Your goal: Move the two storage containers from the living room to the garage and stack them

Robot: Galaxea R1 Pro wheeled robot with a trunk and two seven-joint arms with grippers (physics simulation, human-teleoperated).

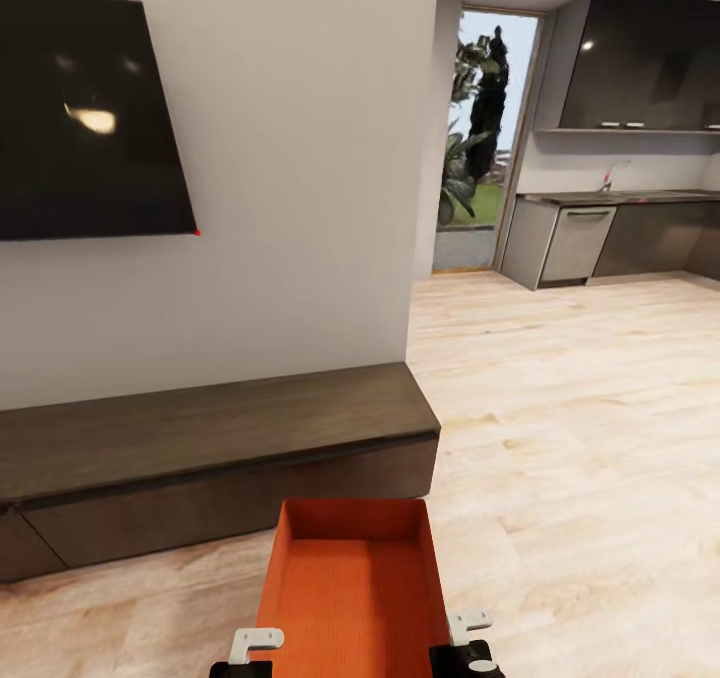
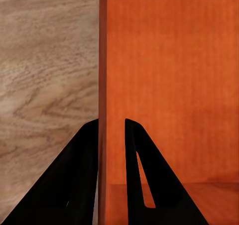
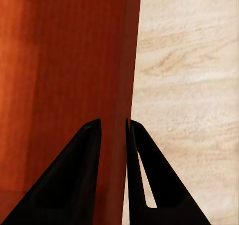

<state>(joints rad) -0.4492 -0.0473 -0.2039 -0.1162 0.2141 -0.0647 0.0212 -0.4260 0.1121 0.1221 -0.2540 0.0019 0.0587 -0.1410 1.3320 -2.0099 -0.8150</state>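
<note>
One orange-red open-top storage container [image 1: 350, 583] hangs low in front of me, above the light wood floor of the living room. My left gripper [image 1: 243, 655] is shut on its left wall, and my right gripper [image 1: 468, 638] is shut on its right wall. In the left wrist view the black fingers [image 2: 82, 175] pinch the thin orange wall [image 2: 102, 60] between them. The right wrist view has the same grip, with the fingers [image 3: 79, 180] clamped on the container's wall [image 3: 130, 60]. The ribbed bottom of the bin is bare.
A long low dark-brown cabinet [image 1: 200, 438] runs along the wall just ahead on the left, under a black wall TV [image 1: 90, 118]. Wood plank floor [image 1: 580, 408] stretches to the right toward a kitchen counter [image 1: 600, 228] and a glass door [image 1: 485, 128].
</note>
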